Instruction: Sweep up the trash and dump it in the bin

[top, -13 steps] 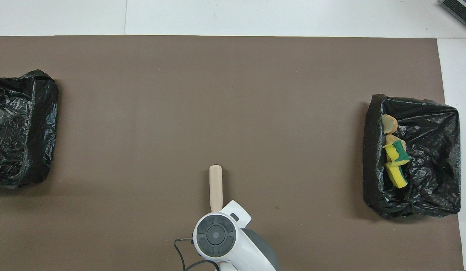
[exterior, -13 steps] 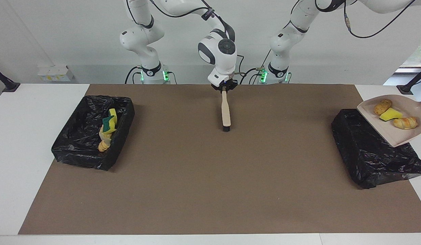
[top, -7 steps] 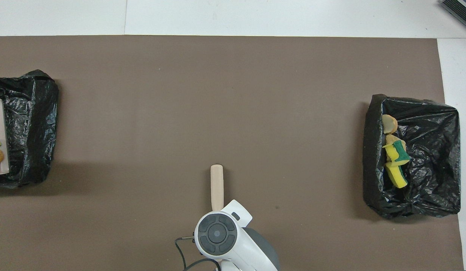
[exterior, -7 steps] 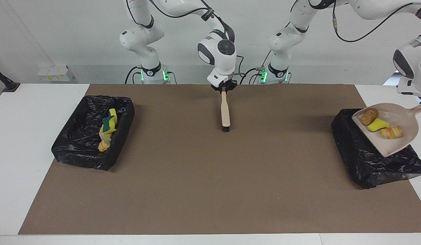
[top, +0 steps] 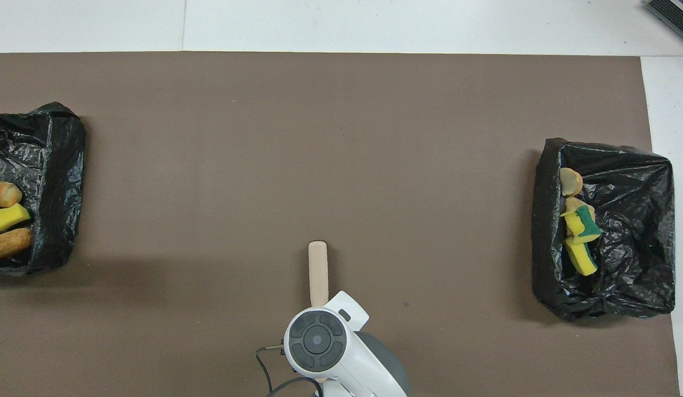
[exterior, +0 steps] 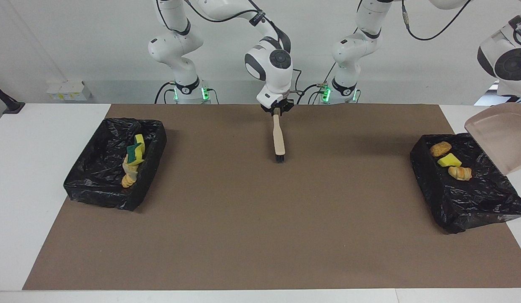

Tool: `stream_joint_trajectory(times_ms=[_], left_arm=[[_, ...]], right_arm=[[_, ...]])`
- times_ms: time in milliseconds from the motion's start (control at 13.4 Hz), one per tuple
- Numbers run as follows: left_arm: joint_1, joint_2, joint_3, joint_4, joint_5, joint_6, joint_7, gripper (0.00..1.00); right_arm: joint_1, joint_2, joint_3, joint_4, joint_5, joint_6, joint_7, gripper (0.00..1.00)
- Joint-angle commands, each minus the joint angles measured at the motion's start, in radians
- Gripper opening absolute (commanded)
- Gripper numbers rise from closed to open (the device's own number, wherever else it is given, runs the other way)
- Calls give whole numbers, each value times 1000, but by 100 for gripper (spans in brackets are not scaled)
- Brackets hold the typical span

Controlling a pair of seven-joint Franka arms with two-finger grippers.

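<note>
My counter (exterior: 41,139) is white, and a wide brown mat (exterior: 260,219) covers most of it, reaching nearly to both ends. A small white box (exterior: 68,90) with a few yellow marks sits by the wall at the right arm's end, past the mat's edge. Next to it, at the very edge of the facing view, a black stand (exterior: 6,101) rests its foot on the white surface, its post leaning away out of sight. A like black post (exterior: 511,103) stands at the left arm's end. In the overhead view a dark ribbed object (top: 672,14) pokes in at the corner farthest from me.
</note>
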Motion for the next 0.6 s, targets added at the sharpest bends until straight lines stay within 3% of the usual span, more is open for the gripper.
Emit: stream_joint_trajectory(times_ms=[0,223,372,521], left_arm=[[-76,-60,4,-28,1,-88,27,0],[-150,-66,-1,-18,-205,-168,24,0],[-170,-66,-2,-21,-380,-179,21,0],[-176,-71,-7,-33,-509,-202,19,0]], right_arm=[[-8,11,0,33,6,-21,-27,38],[-48,-18,-2,63,6,-68,-40,40],[-82,-65,-3,64,4,-116,-148,100],[-143,-108,-5,66,4,-141,-306,100]])
